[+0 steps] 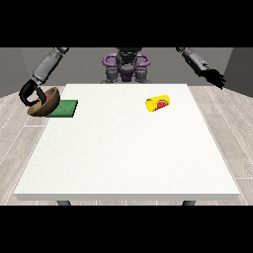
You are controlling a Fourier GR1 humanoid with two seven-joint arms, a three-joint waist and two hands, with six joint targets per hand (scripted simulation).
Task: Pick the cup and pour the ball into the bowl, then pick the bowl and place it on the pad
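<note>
White worktop (pixel 128 158) fills the front view, its far edge meeting the robot's torso (pixel 126 66) at twelve o'clock. At about nine o'clock, at the worktop's left edge, the hand at the view's left (pixel 29 94) has its dark fingers curled round the rim of a brown bowl (pixel 47 103). The bowl is tilted, its opening turned up and toward the hand, and a small spot of red shows inside it, too small to name with certainty. The bowl overlaps the left end of a flat green pad (pixel 65 108), which lies on the worktop's left margin; whether the bowl touches the pad or hangs just above it cannot be told. The grey arm (pixel 47 64) behind this hand slopes up toward eleven o'clock.

Toward two o'clock from the worktop's middle, a yellow cup (pixel 158 103) lies on its side, well apart from the bowl and pad. Its open mouth faces left and slightly toward the camera, and red shows on the cup's outer side.

Out past the worktop's right edge, at about two o'clock in the view, the hand at the view's right (pixel 216 78) hangs in the air over the pale wooden floor (pixel 232 128), away from the cup. Its fingers look spread and point down and outward, and it has hold of nothing.
</note>
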